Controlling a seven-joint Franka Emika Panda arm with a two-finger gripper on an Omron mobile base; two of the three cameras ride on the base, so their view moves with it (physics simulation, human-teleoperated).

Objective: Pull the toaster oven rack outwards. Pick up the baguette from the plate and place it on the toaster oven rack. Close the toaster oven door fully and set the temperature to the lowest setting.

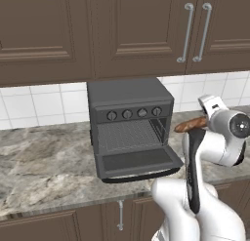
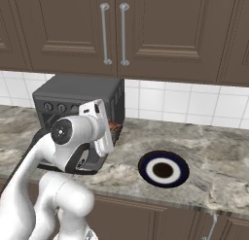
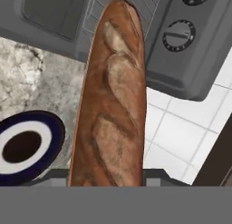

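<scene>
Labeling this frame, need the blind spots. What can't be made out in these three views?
- Claw fingertips: in the hand view the baguette covers them, so the contact itself is hidden.
- Baguette: in the left base view only its tip shows; the arm's wrist hides the rest.
- Toaster oven: in the right base view the arm blocks the door and rack.
- Knob markings: too small to read.
- Plate: cut off by the hand view's left edge.

The counter point(image 1: 44, 162) is grey stone with swirly marks. The toaster oven point(image 1: 128, 101) sits on it at the far side, by the wall. The plate point(image 2: 163, 169) lies flat on the counter, off to the right of the toaster oven and nearer the front edge.
</scene>
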